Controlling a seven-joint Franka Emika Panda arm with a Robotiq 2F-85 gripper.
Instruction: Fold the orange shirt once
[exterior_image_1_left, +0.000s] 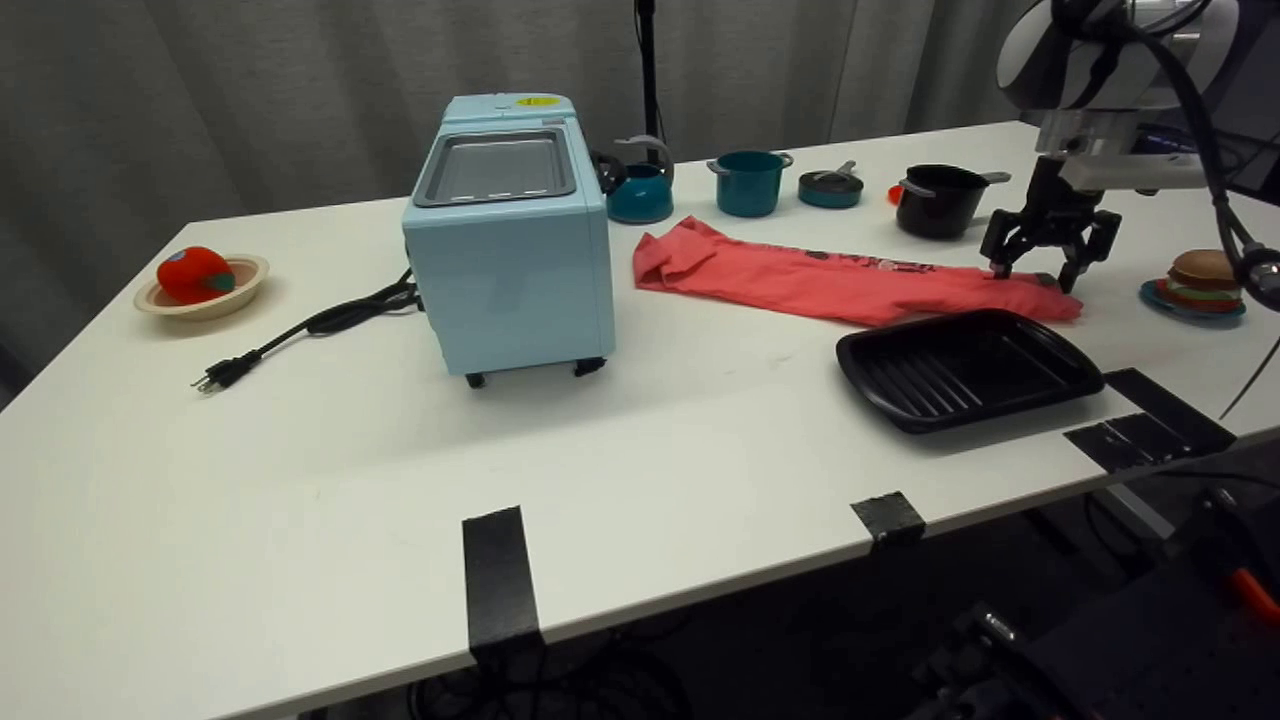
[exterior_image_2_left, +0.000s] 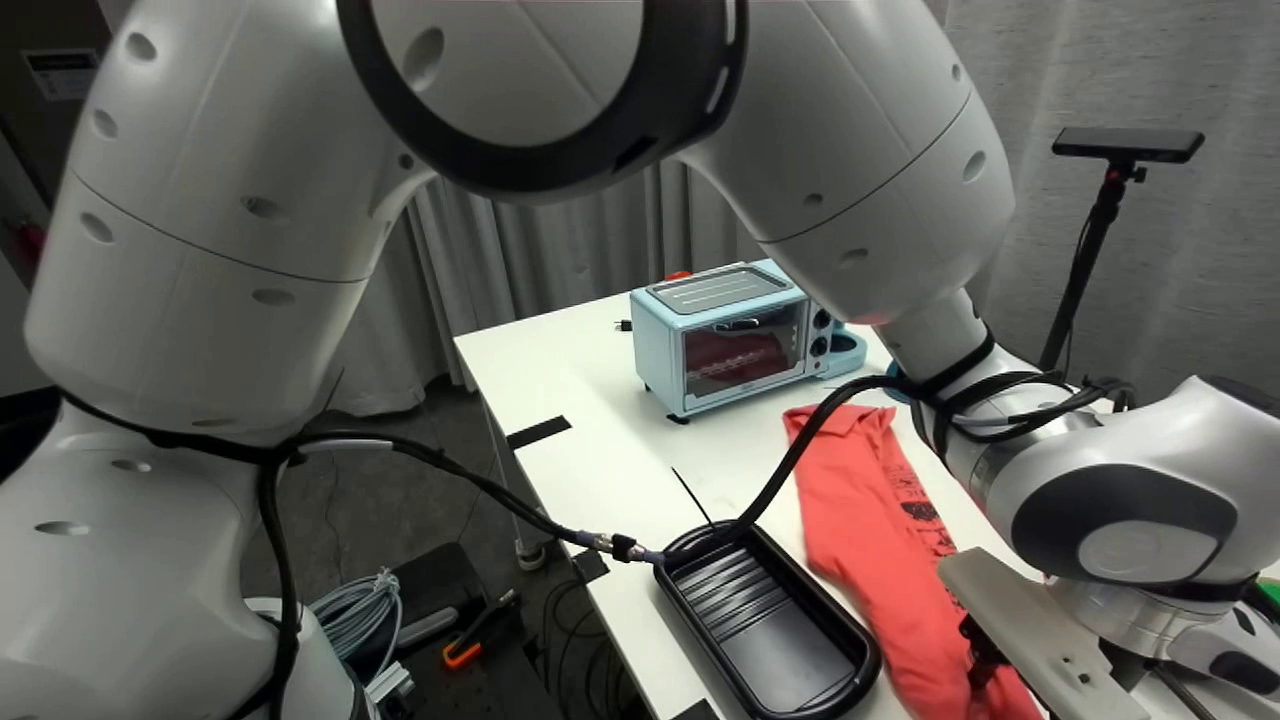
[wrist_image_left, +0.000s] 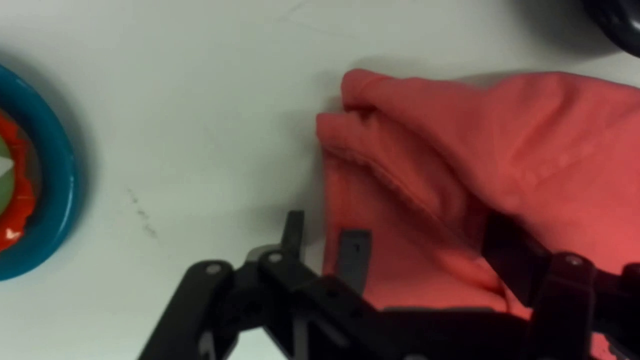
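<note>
The orange-red shirt (exterior_image_1_left: 800, 282) lies on the white table as a long narrow strip with dark print along one edge. It also shows in an exterior view (exterior_image_2_left: 865, 540), and its layered, creased end fills the right of the wrist view (wrist_image_left: 560, 145). My gripper (exterior_image_1_left: 1035, 277) is open and low over the end of the shirt farthest from the toaster oven. In the wrist view the gripper's fingers (wrist_image_left: 400, 232) are wide apart. The left finger is by the shirt's end edge and the right finger is against the folded cloth, with cloth between them. Any contact underneath is hidden.
A black tray (exterior_image_1_left: 970, 370) stands close beside the shirt. A toy burger on a blue plate (exterior_image_1_left: 1195, 290) is beyond the gripper. A black pot (exterior_image_1_left: 940, 205), teal pot (exterior_image_1_left: 750, 185), teal pan (exterior_image_1_left: 830, 190) and kettle (exterior_image_1_left: 640, 195) line the far side. A light-blue toaster oven (exterior_image_1_left: 510, 270) stands mid-table.
</note>
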